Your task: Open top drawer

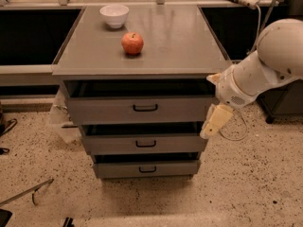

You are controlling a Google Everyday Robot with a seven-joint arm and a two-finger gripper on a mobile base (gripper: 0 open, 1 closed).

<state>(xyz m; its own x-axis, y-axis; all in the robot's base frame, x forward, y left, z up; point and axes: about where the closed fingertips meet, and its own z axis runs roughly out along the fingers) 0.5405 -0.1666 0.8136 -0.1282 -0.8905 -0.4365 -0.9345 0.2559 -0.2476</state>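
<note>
The top drawer (109, 110) of 3 sits barely out, its handle (145, 108) untouched. The gripper (215, 122) hangs beside its right end; it is open.

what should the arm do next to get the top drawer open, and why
Probably swing the gripper left to the black loop handle of the top drawer. The gripper hangs beside the drawer's right front corner, well off the handle at mid-front, and the drawer shows only a narrow dark gap above its front, so it looks barely pulled out.
</note>
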